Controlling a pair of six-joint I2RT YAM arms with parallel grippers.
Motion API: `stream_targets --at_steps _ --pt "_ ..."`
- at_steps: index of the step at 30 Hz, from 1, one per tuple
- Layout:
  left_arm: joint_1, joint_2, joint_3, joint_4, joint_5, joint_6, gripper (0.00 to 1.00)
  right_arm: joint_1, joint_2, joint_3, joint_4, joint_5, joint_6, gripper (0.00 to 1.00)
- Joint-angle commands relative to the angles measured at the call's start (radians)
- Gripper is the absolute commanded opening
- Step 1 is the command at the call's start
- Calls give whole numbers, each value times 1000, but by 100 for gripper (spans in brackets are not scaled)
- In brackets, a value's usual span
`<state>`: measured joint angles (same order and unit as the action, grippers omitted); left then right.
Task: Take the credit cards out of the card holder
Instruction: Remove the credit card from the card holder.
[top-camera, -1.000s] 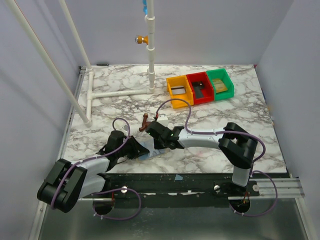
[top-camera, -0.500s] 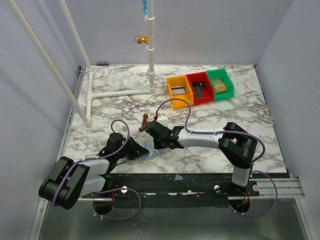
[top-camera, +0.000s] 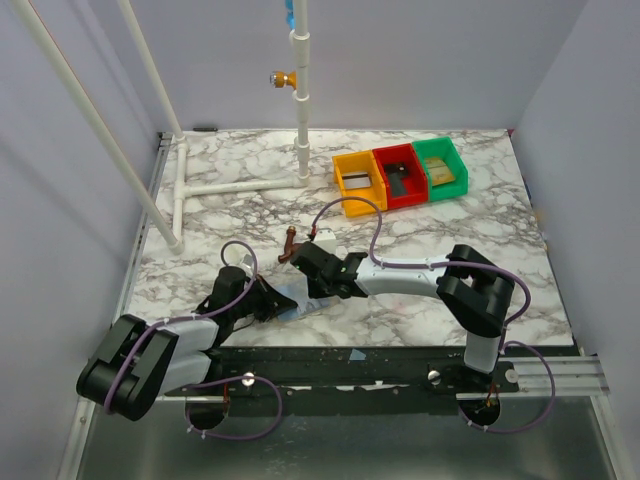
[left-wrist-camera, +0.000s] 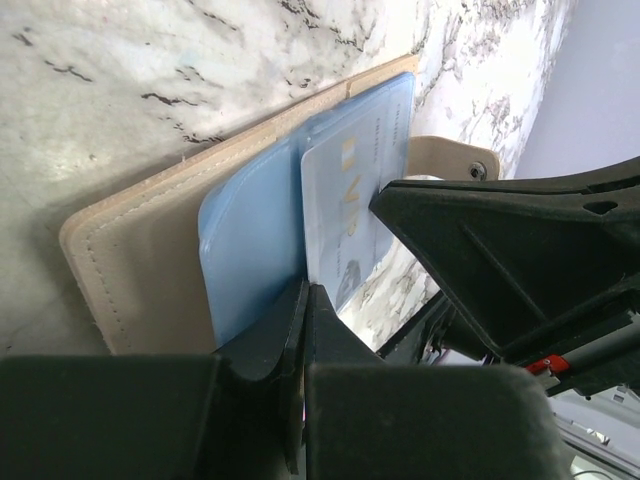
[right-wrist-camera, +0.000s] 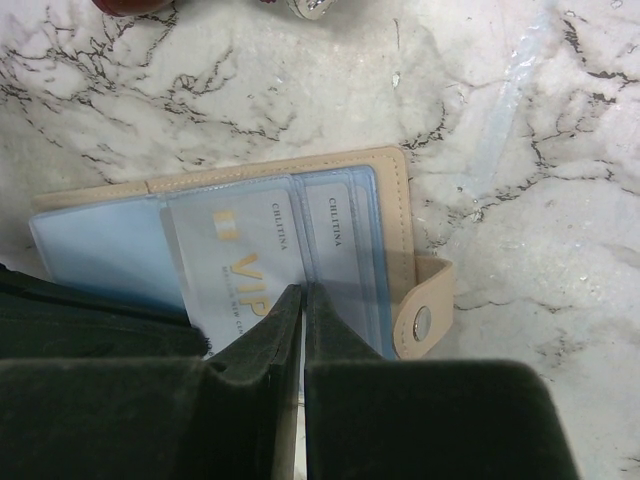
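The card holder (right-wrist-camera: 350, 165) lies open on the marble: beige leather with pale blue plastic pockets (left-wrist-camera: 250, 220) and a snap tab (right-wrist-camera: 425, 322). A white credit card (right-wrist-camera: 235, 260) marked VIP sticks partway out of a pocket; another card (right-wrist-camera: 340, 250) sits in the neighbouring pocket. My left gripper (left-wrist-camera: 305, 292) is shut, and the card's (left-wrist-camera: 350, 200) near edge runs into the seam between its fingers. My right gripper (right-wrist-camera: 303, 292) is shut on the holder's plastic pocket beside the card. Seen from above, both grippers (top-camera: 272, 300) (top-camera: 318, 283) meet low over the holder (top-camera: 292, 303).
Yellow (top-camera: 358, 182), red (top-camera: 400, 176) and green (top-camera: 440, 166) bins stand at the back right. A white pipe frame (top-camera: 240, 187) occupies the back left. A small brown part (top-camera: 290, 245) lies just behind the right gripper. The table's front edge (top-camera: 400, 347) is close in front of the holder.
My left gripper has closed at the card's edge and stayed in place. The right arm has stayed where it was.
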<state>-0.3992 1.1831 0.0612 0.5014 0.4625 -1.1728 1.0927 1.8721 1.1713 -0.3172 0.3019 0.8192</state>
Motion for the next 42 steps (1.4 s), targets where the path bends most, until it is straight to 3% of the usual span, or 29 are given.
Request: stream_targets --at_steps 1,18,39,42 --pt "-4 -33 17 1 43 -11 0 9 65 -44 -106 47 1 6" --pt "22 -38 67 -206 13 71 0 9 65 -41 -152 142 0 6" --pt "36 -45 74 -236 8 91 0 3 53 -45 -169 164 -1 8" --pt "37 -44 77 -238 10 93 0 3 50 -43 -168 160 -2 12"
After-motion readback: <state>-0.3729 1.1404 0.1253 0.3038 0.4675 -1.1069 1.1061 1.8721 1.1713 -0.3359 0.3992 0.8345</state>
